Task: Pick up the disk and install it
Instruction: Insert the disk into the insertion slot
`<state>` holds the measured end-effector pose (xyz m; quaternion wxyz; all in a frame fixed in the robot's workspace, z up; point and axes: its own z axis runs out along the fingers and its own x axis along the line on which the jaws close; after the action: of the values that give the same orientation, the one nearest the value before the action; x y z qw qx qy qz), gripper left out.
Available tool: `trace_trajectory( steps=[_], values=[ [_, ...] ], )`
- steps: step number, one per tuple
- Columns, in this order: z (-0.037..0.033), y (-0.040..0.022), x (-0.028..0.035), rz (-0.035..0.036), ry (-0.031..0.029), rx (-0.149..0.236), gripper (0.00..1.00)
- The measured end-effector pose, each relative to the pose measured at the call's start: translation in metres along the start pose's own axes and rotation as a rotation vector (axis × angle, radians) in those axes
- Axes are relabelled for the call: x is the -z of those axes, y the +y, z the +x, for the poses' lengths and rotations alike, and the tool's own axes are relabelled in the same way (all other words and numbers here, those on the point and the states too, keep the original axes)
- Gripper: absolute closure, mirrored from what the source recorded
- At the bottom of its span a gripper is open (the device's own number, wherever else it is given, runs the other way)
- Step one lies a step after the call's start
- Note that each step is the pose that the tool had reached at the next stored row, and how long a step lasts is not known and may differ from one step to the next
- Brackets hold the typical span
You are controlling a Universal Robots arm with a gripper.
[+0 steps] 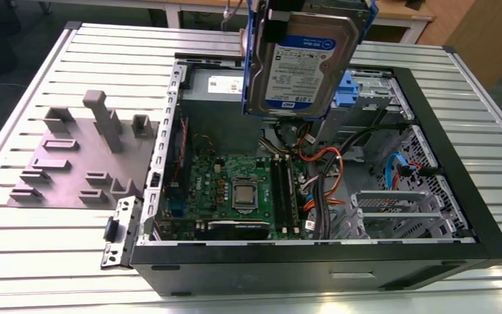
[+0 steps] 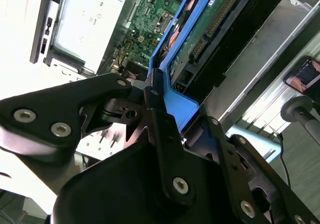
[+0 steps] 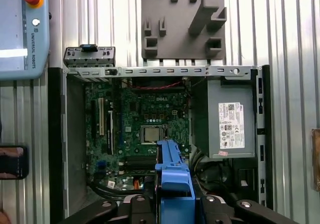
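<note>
I hold the disk (image 1: 308, 65) up in the air, over the open case (image 1: 321, 252). My gripper (image 2: 160, 97) is clamped tight on the blue rail at one end of the disk. In the exterior view the disk hangs upright with its white and blue label facing the camera, near the far side of the case. It does not touch the case.

The top edge of the exterior view cuts off the top of the disk and most of my gripper. The disk also hides part of the case's far wall behind it. In the first wrist view I see the disk from its end, so mostly the blue rail shows, and it covers a bit of the green board (image 3: 145, 129). In the second wrist view the underside of the disk shows, with its small green board and black edge.

Inside the case, the power supply (image 3: 232, 124) lies beside the green board. Orange and black wires (image 1: 321, 163) run between the board and a metal cage (image 1: 391, 212), right below the disk.

The case lies on its side on the slatted table (image 1: 24, 261), near the front edge. A grey plate (image 1: 76, 157) with blocks on it sits by the table edge at the exterior view's left. A control pad (image 3: 22, 29) and a phone (image 3: 12, 161) lie on the table beside the case.
</note>
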<state>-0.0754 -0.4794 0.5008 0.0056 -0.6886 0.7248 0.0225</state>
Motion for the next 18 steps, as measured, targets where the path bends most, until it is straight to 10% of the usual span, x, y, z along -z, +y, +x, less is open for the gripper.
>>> trace_trajectory(
  steps=[18],
  values=[
    [0.0034,-0.0002,0.0001,0.0000,0.0001,0.000,0.64]
  ],
)
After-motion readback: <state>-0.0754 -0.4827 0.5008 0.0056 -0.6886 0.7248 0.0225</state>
